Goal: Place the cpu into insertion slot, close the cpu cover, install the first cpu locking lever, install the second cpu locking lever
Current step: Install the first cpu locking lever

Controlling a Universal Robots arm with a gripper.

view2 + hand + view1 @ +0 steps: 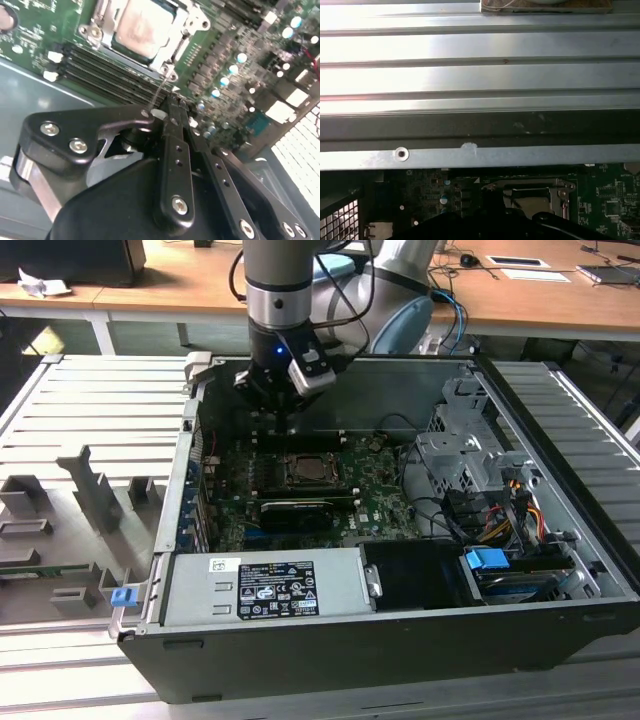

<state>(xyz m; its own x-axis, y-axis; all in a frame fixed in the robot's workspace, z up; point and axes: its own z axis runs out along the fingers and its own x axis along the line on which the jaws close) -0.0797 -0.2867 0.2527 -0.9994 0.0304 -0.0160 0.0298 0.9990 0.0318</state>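
The hand (170,107) points down beside the cpu (137,22) — seated under the cpu cover (192,22) — fingers pressed together.

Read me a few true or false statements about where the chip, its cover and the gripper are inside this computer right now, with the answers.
1. The cpu lies in the insertion slot. True.
2. The cpu cover stands upright, swung open. False: it lies flat, framing the cpu.
3. The gripper is far from the slot. False: it is over the green board, close to a corner of the slot.
4. In the exterior view, a long black card lies on the board beside the slot. True.
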